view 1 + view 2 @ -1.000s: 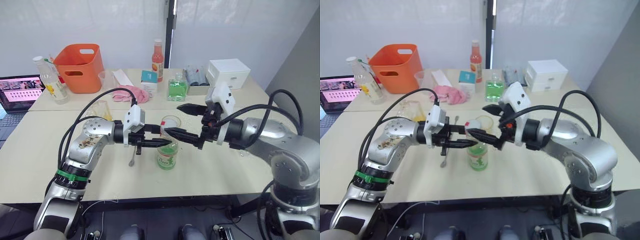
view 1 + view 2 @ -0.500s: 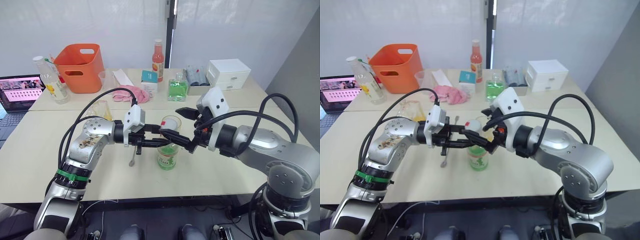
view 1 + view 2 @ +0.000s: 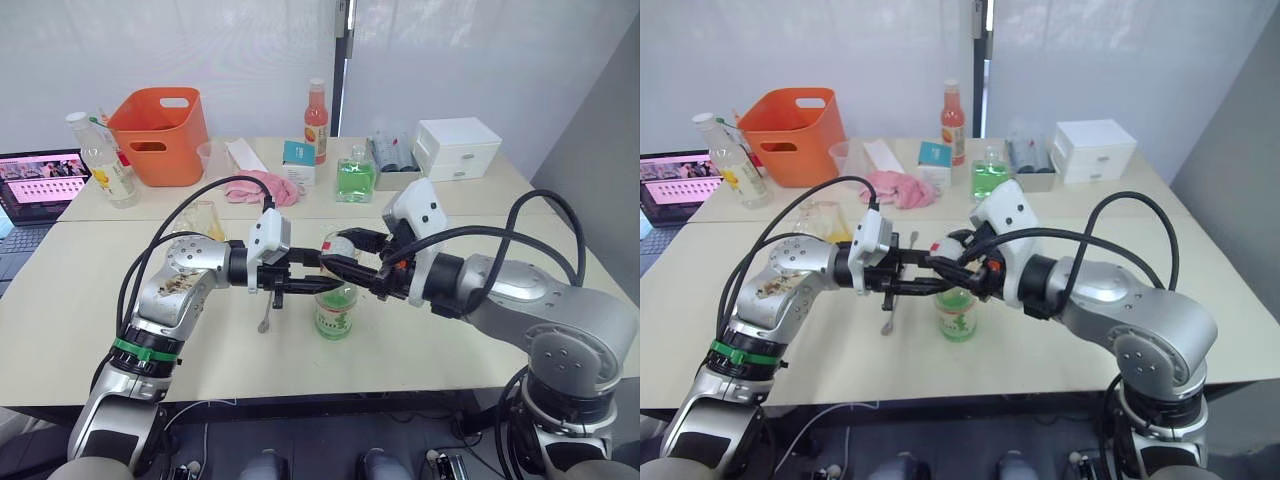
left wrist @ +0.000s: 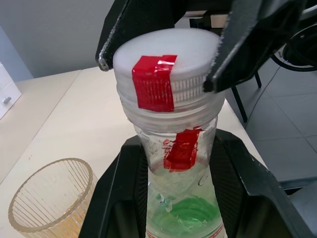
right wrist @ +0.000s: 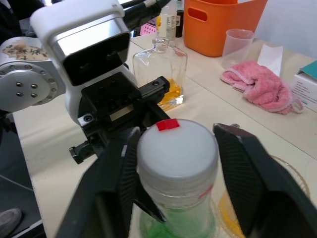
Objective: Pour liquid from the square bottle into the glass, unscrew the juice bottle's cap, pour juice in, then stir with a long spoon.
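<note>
Head view: tall clear plastic juice bottle (image 3: 334,312) with pale green liquid, upright mid-tabletop (image 3: 60,290), neck pinched by left tool (image 3: 322,284).

Left wrist: white screw cap (image 4: 168,63), red tape over its edge, flanked by right tool's black fingers (image 4: 247,37); ribbed glass (image 4: 52,201) alongside.

Right wrist: right tool (image 5: 176,163) spread around cap; square bottle (image 5: 159,74), yellow-orange liquid low, behind.

The cap (image 4: 167,63) is white plastic with fine ridges round its side and shiny red tape stuck on it. The juice bottle (image 4: 181,198) is clear, smooth plastic. The fingers (image 5: 247,178) are matt black plastic. The glass (image 4: 52,201) is clear with thin ribs. The square bottle (image 5: 161,69) is shiny clear glass. The cloth (image 5: 260,84) is pink and fluffy. The counter (image 3: 90,310) is pale and matt. The bin (image 3: 158,135) is smooth orange plastic.
</note>
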Action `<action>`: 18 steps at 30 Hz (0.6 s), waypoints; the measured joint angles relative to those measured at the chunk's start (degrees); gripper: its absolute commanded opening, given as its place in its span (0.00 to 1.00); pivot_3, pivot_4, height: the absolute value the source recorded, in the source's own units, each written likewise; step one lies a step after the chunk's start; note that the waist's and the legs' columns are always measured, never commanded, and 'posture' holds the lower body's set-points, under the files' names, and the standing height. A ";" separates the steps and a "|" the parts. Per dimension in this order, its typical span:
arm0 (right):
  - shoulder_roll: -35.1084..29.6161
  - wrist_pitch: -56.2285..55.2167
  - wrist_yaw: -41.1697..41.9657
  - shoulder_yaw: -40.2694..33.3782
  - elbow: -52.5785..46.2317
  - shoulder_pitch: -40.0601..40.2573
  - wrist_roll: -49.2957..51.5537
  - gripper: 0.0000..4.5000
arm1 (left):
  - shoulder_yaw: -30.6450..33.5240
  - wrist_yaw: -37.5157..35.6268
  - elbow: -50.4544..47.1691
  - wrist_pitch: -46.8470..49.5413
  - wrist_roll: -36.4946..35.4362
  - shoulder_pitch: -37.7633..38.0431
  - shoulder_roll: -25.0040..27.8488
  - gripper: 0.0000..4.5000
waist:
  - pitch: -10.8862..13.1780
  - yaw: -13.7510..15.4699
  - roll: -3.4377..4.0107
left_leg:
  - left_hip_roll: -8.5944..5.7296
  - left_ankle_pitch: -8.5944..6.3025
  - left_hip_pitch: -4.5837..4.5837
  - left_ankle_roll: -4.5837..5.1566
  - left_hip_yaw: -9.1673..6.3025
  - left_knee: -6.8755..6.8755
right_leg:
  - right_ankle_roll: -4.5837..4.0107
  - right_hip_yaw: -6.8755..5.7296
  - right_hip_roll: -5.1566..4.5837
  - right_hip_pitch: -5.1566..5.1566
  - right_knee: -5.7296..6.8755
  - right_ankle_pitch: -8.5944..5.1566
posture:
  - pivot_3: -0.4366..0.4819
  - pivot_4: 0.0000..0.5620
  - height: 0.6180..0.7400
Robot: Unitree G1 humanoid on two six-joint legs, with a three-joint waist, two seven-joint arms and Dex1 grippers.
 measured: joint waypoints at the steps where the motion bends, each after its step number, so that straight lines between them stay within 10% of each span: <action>1: 0.00 -0.01 -0.08 0.00 0.02 0.00 0.10 0.37 | 0.00 -0.01 0.03 -0.02 0.00 0.00 0.00 0.31 | 0.00 0.01 0.00 | 0.00 0.00 0.00 0.00 0.00 0.00 | 0.00 0.00 0.00 0.00 0.00 0.00 | 0.48 0.27 0.79; 12: -3.44 -5.98 9.35 0.49 4.79 0.59 0.34 0.37 | -0.14 -0.37 0.26 -0.18 0.00 -0.19 -0.07 0.31 | 0.00 0.00 0.00 | 0.00 0.00 -0.01 0.00 0.00 0.00 | 0.00 0.00 0.01 0.00 -0.03 0.00 | 0.48 0.27 0.79; 18: -12.56 -25.50 39.81 8.09 23.03 -4.06 -7.03 0.37 | -1.08 -0.61 -0.15 -0.46 0.10 -0.35 -0.30 0.31 | 0.00 -0.07 0.00 | 0.03 -0.01 0.03 0.01 0.08 -0.02 | 0.03 -0.01 0.08 0.08 -0.15 0.00 | 0.48 0.27 0.79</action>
